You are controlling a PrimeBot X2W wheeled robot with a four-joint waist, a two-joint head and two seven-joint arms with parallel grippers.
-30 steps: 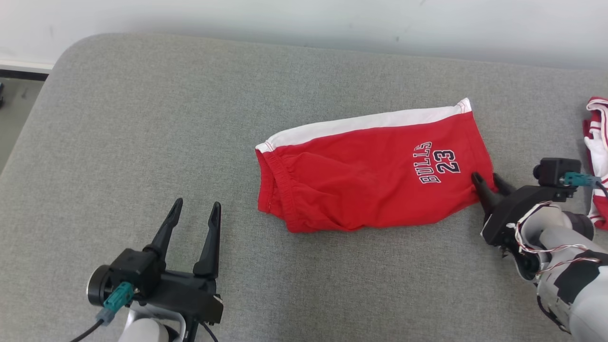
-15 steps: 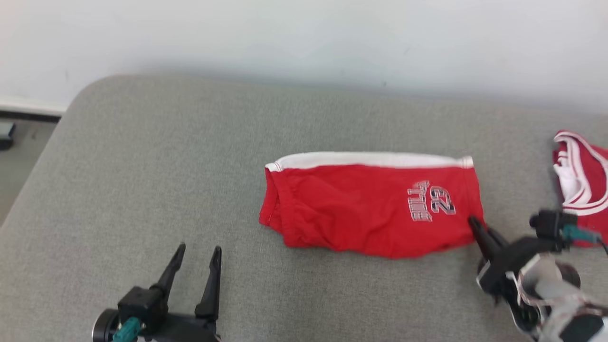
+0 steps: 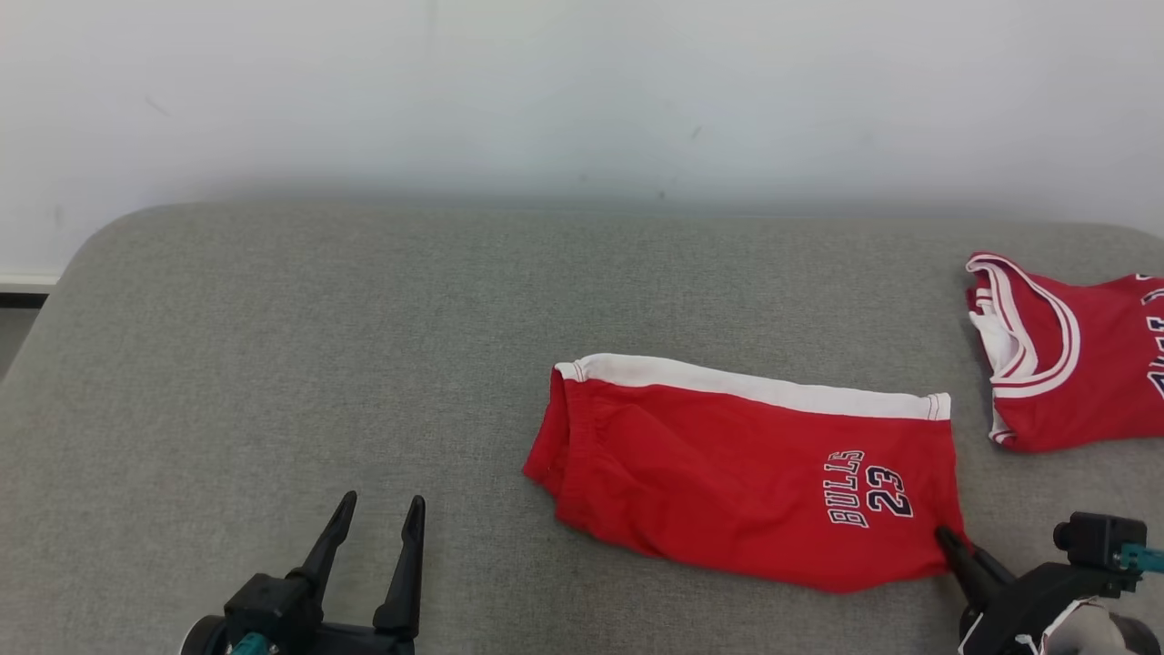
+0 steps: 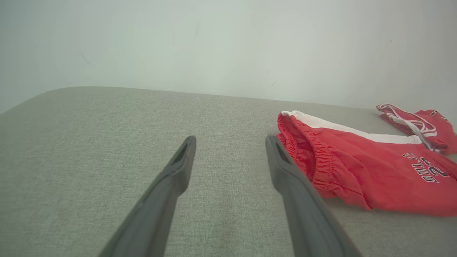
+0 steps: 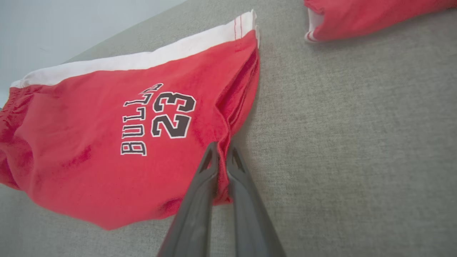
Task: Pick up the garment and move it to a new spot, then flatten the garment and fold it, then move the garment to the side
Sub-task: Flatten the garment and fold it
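the red shorts (image 3: 727, 473) are soft, light and floppy. the right hand (image 5: 222, 150) pinches their hem, a good spot. the left hand (image 3: 382, 500) is spread.

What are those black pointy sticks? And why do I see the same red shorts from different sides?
This is a robot with two arms. Each arm ends in a tool: two long dark fingers that pinch like tongs. One picture comes from a camera on the robot's head, looking down at a grey cushioned surface. The other two come from small cameras on its wrists, looking along the fingers. Red shorts marked BULLS 23 lie on the surface. A red and white top lies apart from them. The left tool is open and holds nothing. The right tool is pinched shut on the edge of the shorts.
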